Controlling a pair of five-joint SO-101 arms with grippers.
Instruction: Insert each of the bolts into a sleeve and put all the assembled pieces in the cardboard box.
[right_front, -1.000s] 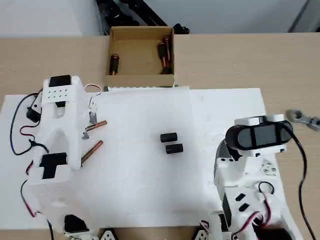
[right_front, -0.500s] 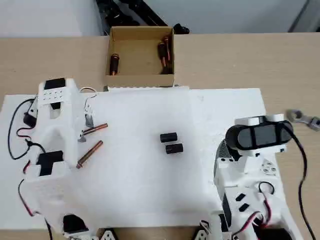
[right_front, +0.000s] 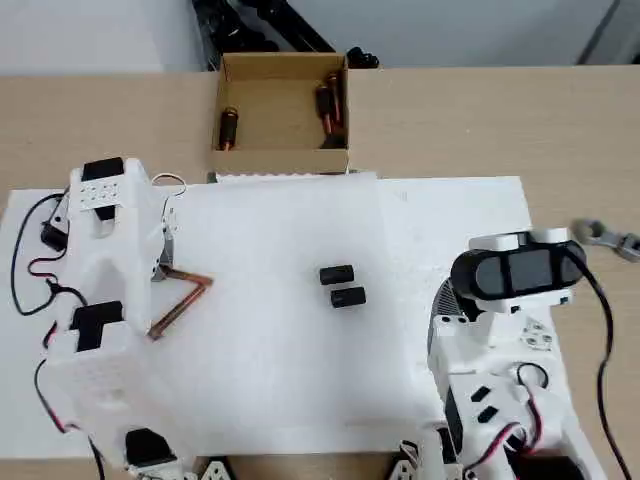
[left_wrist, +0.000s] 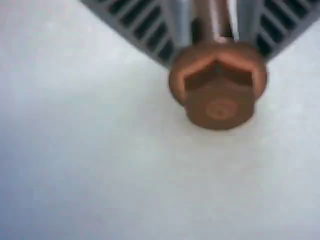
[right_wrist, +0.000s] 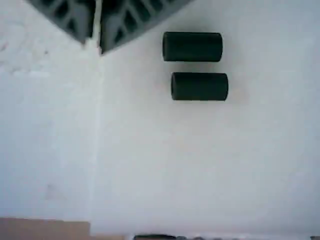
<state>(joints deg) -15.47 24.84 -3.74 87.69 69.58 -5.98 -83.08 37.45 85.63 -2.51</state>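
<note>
Covering table, white sheet, hand gripping bolt

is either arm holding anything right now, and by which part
Left tool grips a copper bolt by its shank, behind the hex head. Right tool holds nothing.

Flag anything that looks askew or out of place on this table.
One thing: the bolt in the left gripper lies slanted, its far end meeting one end of the loose bolt in a V, so lifting it may nudge that one. The sleeves lie neatly side by side; nothing looks spilled or damaged.
</note>
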